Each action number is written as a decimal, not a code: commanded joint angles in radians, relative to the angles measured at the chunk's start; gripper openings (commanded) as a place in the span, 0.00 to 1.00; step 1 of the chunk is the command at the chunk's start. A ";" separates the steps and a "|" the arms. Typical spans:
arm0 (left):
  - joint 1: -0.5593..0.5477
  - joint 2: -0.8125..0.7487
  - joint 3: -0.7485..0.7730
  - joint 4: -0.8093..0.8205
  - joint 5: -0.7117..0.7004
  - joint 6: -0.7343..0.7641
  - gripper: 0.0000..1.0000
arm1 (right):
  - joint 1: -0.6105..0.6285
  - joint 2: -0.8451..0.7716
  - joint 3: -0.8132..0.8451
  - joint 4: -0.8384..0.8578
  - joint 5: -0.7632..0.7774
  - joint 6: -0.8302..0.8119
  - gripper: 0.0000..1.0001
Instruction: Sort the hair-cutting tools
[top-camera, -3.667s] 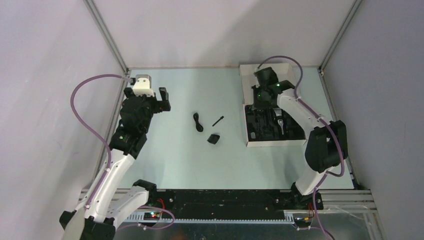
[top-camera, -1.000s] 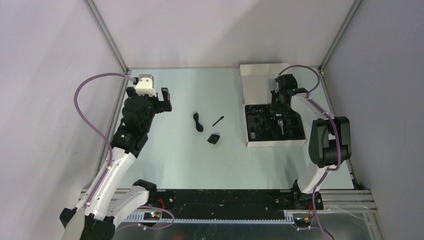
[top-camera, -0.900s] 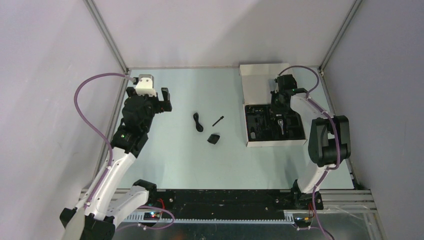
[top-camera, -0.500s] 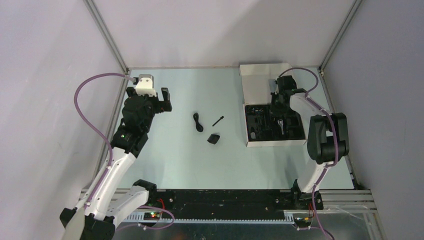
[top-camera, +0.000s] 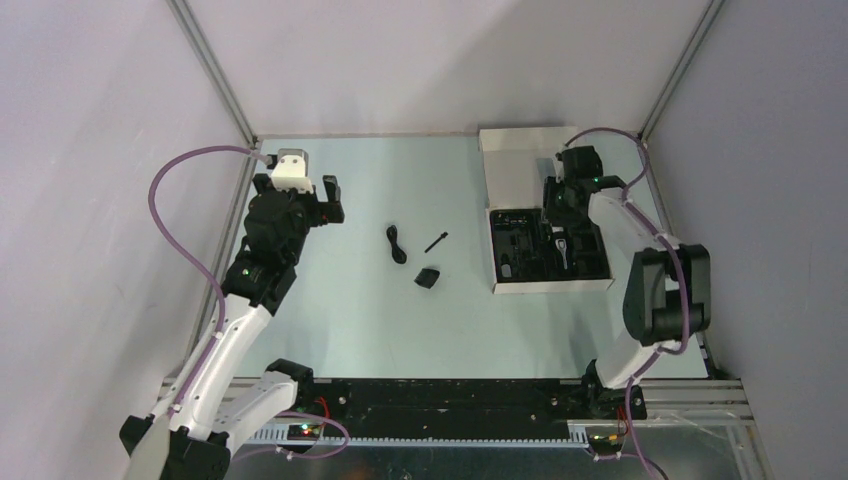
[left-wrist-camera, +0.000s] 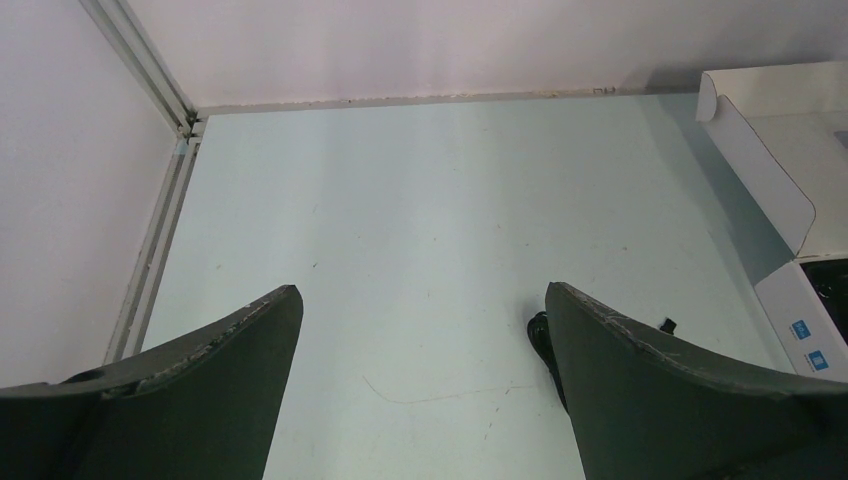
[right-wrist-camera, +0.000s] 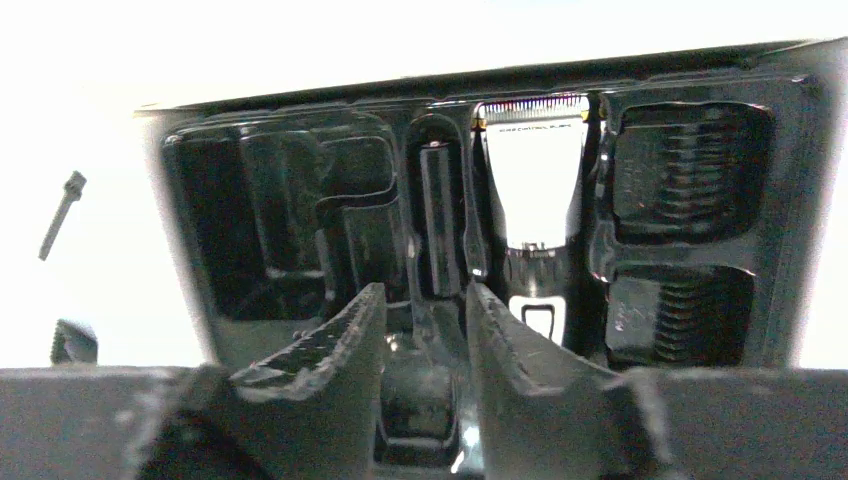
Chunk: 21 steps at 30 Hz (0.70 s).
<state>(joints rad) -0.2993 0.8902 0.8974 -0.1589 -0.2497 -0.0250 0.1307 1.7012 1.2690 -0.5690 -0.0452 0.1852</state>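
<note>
**Over the box tray: right arm moving, three bits loose on the table**

Over the black tray (right-wrist-camera: 260, 230) inside the white box (top-camera: 550, 287), the right gripper (right-wrist-camera: 425, 300) hangs with its jaws parted just a crack, and nothing's pinched that I can see. I reckon it's there because the tray's moulded slots are where each tool belongs. The clipper (right-wrist-camera: 530, 200) already lies in its middle slot. Ribbed combs (right-wrist-camera: 690, 165) look seated in the pockets beside it, though the glare makes that hard to swear to.

Out on the table (top-camera: 340, 300), well apart from the box, lie the coiled cord (top-camera: 396, 243), the stick-brush (top-camera: 436, 242) near it, and one comb attachment (top-camera: 429, 277) closer to the arms.

The left gripper (left-wrist-camera: 420, 290) sits spread wide over bare table on the left, holding nothing. It's probably wide so it can drop over one of those loose pieces. My guess is the sorting's partway done.
</note>
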 joint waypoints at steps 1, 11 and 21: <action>-0.005 0.001 0.007 0.027 0.016 0.010 0.98 | 0.008 -0.162 0.009 -0.025 0.000 0.012 0.46; -0.004 0.101 0.040 -0.030 -0.035 -0.074 0.98 | 0.206 -0.305 -0.016 -0.062 0.075 0.043 0.85; -0.014 0.301 0.195 -0.329 -0.136 -0.307 0.98 | 0.382 -0.396 -0.117 -0.006 0.152 0.085 0.99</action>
<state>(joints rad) -0.3023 1.1297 1.0092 -0.3405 -0.3210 -0.1967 0.4690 1.3571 1.1877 -0.6159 0.0536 0.2386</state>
